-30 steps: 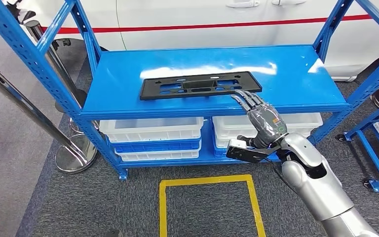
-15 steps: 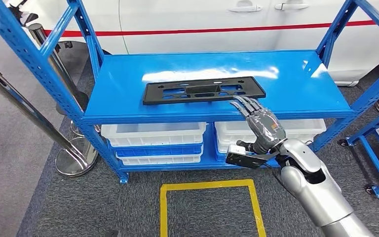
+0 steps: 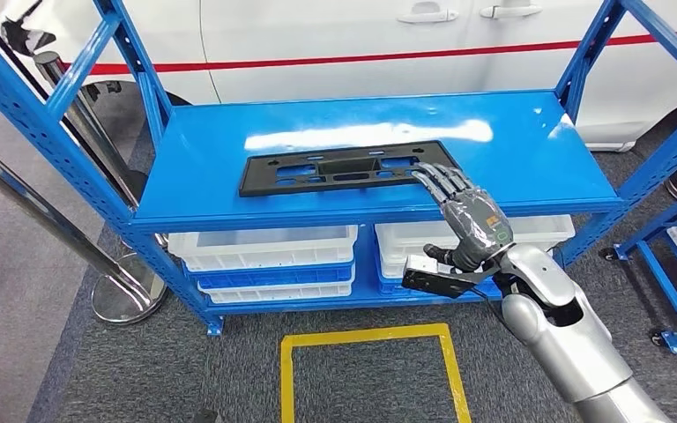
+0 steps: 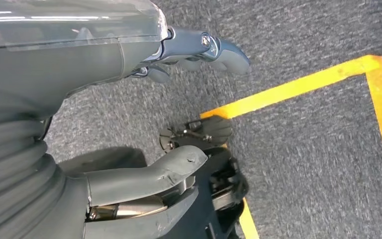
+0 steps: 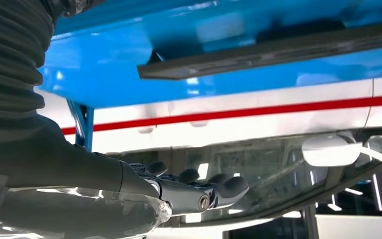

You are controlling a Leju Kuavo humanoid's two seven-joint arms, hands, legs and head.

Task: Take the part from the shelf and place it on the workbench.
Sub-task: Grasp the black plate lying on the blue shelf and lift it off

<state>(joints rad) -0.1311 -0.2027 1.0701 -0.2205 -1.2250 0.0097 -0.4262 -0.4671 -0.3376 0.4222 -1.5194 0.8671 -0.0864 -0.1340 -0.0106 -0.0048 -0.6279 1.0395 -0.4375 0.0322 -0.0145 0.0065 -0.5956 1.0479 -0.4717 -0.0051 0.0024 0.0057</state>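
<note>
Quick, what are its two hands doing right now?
Left hand: holds nothing, fingers extended.
Right hand: open, fingers at the black part, not holding it.

1 black part (image 3: 345,170) lies on the blue shelf (image 3: 529,150). Below it sit 2 stacks of white bins (image 3: 269,247) (blue crates sandwiched between them). 1 yellow floor square (image 3: 370,335), 2 steel posts (image 3: 97,150), 1 white car (image 3: 458,40).

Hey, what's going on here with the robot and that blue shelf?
A humanoid robot stands at a blue shelf with a white car behind it. Its right hand reaches out, fingers extended over the near right corner of a flat black plastic part that lies on the top shelf; no grip is visible yet. Its left hand hangs over grey carpet marked with yellow tape. White bins sit on the lower shelf.
</note>
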